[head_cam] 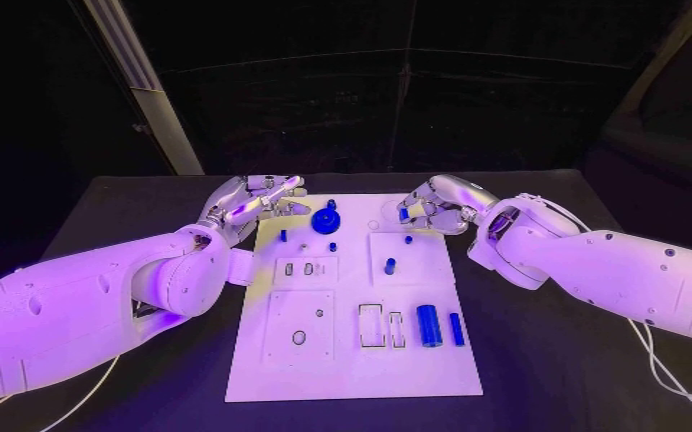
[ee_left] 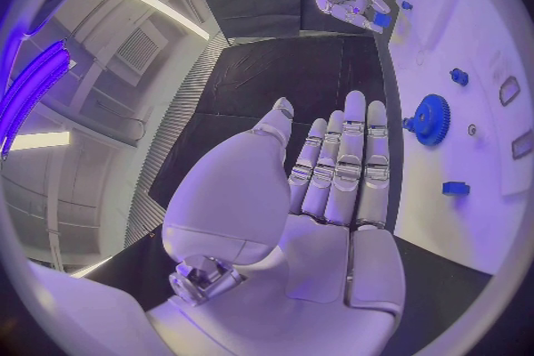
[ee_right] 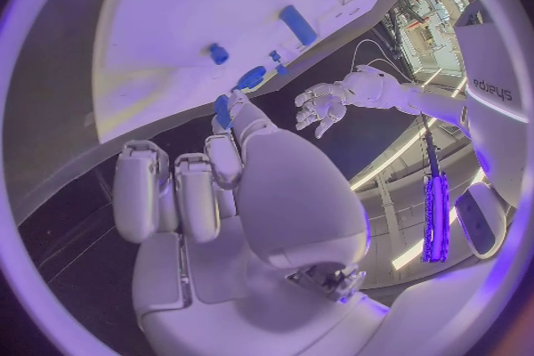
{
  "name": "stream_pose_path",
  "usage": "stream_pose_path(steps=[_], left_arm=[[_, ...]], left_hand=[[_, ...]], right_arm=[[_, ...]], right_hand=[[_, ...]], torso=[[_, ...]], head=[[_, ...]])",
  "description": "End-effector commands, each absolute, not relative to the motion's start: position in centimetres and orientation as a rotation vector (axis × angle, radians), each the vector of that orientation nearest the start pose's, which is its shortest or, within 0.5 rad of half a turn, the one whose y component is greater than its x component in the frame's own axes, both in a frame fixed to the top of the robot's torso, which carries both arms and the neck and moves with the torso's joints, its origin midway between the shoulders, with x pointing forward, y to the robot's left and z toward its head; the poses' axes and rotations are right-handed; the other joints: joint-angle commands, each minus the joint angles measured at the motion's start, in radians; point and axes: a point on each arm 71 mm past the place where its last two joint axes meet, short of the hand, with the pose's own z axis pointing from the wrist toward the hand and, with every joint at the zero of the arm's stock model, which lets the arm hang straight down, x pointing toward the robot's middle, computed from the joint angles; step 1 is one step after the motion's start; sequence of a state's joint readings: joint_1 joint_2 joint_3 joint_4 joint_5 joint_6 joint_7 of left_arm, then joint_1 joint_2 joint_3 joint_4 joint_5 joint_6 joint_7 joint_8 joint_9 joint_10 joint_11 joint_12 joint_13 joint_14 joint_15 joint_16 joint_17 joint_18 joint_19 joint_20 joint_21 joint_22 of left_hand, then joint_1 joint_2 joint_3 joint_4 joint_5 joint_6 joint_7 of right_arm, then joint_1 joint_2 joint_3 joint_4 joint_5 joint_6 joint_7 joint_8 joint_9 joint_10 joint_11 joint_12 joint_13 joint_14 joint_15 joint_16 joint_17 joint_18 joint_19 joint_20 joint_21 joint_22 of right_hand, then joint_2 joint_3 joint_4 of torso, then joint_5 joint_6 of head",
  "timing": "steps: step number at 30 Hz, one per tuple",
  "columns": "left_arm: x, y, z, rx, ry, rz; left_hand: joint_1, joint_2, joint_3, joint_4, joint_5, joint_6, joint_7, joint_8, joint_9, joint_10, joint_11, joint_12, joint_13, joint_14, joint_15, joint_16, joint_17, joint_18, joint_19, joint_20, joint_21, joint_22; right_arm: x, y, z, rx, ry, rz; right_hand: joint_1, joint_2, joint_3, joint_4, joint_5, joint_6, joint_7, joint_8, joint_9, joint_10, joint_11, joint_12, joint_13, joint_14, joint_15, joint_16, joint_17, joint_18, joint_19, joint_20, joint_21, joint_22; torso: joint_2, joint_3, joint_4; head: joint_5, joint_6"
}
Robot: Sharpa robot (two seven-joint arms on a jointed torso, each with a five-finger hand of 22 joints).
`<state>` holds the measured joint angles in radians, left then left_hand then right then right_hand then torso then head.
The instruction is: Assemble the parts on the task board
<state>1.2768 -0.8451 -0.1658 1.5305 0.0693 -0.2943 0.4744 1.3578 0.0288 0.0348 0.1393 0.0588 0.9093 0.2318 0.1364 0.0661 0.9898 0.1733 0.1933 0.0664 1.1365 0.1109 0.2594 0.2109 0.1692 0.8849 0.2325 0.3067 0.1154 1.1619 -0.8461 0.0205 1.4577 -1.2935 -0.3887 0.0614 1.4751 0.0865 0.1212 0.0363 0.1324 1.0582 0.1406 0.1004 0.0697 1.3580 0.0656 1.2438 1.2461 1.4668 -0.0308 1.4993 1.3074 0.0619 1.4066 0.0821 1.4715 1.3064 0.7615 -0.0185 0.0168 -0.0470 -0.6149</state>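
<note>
The white task board [head_cam: 353, 352] lies in the middle of the black table. A blue gear [head_cam: 327, 220] [ee_left: 431, 119] stands near the board's far end. My left hand [head_cam: 257, 197] [ee_left: 334, 178] hovers just left of the gear, fingers stretched out straight and holding nothing. My right hand [head_cam: 437, 202] [ee_right: 239, 187] is over the board's far right corner and pinches a small blue part [ee_right: 222, 111] [ee_left: 382, 19] between thumb and fingertip. A short blue peg [head_cam: 388, 266] lies mid-board. Near the right edge lie a thick blue cylinder [head_cam: 428, 325] and a thin blue rod [head_cam: 456, 328].
Small blue pegs [head_cam: 283, 235] [head_cam: 332, 246] stand near the gear. Rectangular slots [head_cam: 371, 325] and a round hole [head_cam: 299, 337] are cut in the board's near half. Black table [head_cam: 130, 212] surrounds the board on all sides.
</note>
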Motion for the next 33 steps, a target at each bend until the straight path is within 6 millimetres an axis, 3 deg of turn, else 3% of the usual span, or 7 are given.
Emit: stream_pose_path(steps=[1, 4, 9, 16, 20, 33], left_arm=[[48.8, 21.0, -18.2, -1.098, 1.411, -1.579], [49.0, 21.2, -18.2, -1.097, 1.407, -1.574], [49.2, 21.4, -18.2, -1.096, 1.399, -1.568], [49.5, 21.6, -18.2, -1.094, 1.393, -1.562], [49.6, 21.7, -18.2, -1.093, 1.39, -1.559], [49.8, 21.6, -18.1, -1.091, 1.388, -1.559]], left_hand=[[0.01, 0.0, -0.001, -0.007, -0.004, 0.0, -0.005, -0.003, 0.0, -0.003, -0.004, 0.001, -0.001, 0.003, 0.003, -0.006, 0.001, 0.015, 0.008, -0.002, -0.004, -0.001], [0.01, 0.0, -0.001, -0.007, -0.004, 0.0, -0.005, -0.003, 0.0, -0.003, -0.004, 0.001, -0.001, 0.003, 0.003, -0.006, 0.001, 0.015, 0.008, -0.002, -0.004, -0.001], [0.011, 0.001, -0.001, -0.01, -0.005, 0.0, -0.005, -0.003, 0.0, -0.003, -0.004, 0.001, -0.001, 0.004, 0.003, -0.008, 0.002, 0.015, 0.008, -0.002, -0.005, -0.002], [0.011, 0.001, -0.001, -0.01, -0.005, 0.0, -0.005, -0.003, 0.0, -0.003, -0.004, 0.001, -0.001, 0.004, 0.003, -0.008, 0.002, 0.015, 0.008, -0.002, -0.005, -0.002], [0.011, 0.001, 0.0, -0.01, -0.004, 0.001, -0.005, -0.003, 0.0, -0.003, -0.004, 0.001, -0.001, 0.004, 0.003, -0.008, 0.002, 0.015, 0.009, -0.002, -0.005, -0.003], [0.012, 0.001, 0.0, -0.011, -0.004, 0.001, -0.005, -0.003, 0.0, -0.002, -0.004, 0.001, -0.001, 0.004, 0.003, -0.008, 0.002, 0.015, 0.009, -0.002, -0.006, -0.003]], right_arm=[[49.6, -20.1, -17.4, -0.01, 1.564, 0.744], [49.4, -17.4, -17.6, -0.028, 1.589, 0.759], [49.2, -14.1, -17.8, -0.058, 1.619, 0.762], [48.7, -10.8, -19.0, -0.126, 1.67, 0.751], [48.1, -9.2, -20.0, -0.171, 1.696, 0.748], [46.9, -6.7, -21.8, -0.239, 1.736, 0.754]], right_hand=[[-0.017, 0.001, 0.026, 0.018, 0.004, 0.024, -0.02, -0.001, 0.002, 0.024, -0.03, -0.003, -0.001, 0.074, -0.003, 0.002, 0.119, -0.006, 0.0, -0.005, 0.002, 0.0], [-0.029, -0.003, 0.039, 0.021, 0.006, 0.024, -0.019, -0.003, 0.002, 0.024, -0.03, -0.003, -0.001, 0.074, -0.003, 0.0, 0.116, -0.005, -0.001, -0.004, 0.001, -0.002], [-0.04, -0.011, 0.05, 0.021, 0.012, 0.026, -0.02, -0.003, 0.002, 0.023, -0.03, -0.005, -0.002, 0.073, -0.003, -0.002, 0.112, -0.004, -0.003, -0.004, 0.0, -0.006], [-0.055, -0.022, 0.062, 0.022, 0.019, 0.029, -0.02, -0.003, 0.003, 0.023, -0.031, -0.007, -0.003, 0.072, -0.003, -0.005, 0.108, -0.003, -0.006, -0.004, -0.002, -0.01], [-0.06, -0.026, 0.066, 0.021, 0.023, 0.03, -0.021, -0.003, 0.003, 0.023, -0.031, -0.007, -0.003, 0.072, -0.003, -0.005, 0.107, -0.003, -0.006, -0.004, -0.003, -0.011], [-0.075, -0.036, 0.078, 0.022, 0.035, 0.034, -0.022, -0.003, 0.003, 0.023, -0.032, -0.008, -0.004, 0.072, -0.004, -0.006, 0.106, -0.003, -0.006, -0.005, -0.003, -0.011]], torso=[[-0.011, -0.0046, 0.0011], [-0.017, -0.0079, 0.0036], [-0.023, -0.0121, 0.0098], [-0.027, -0.0171, 0.0138], [-0.026, -0.0137, 0.0103], [-0.024, -0.0122, 0.0127]], head=[[0.005, -0.009], [0.015, -0.021], [0.027, -0.029], [0.041, -0.041], [0.051, -0.045], [0.056, -0.055]])
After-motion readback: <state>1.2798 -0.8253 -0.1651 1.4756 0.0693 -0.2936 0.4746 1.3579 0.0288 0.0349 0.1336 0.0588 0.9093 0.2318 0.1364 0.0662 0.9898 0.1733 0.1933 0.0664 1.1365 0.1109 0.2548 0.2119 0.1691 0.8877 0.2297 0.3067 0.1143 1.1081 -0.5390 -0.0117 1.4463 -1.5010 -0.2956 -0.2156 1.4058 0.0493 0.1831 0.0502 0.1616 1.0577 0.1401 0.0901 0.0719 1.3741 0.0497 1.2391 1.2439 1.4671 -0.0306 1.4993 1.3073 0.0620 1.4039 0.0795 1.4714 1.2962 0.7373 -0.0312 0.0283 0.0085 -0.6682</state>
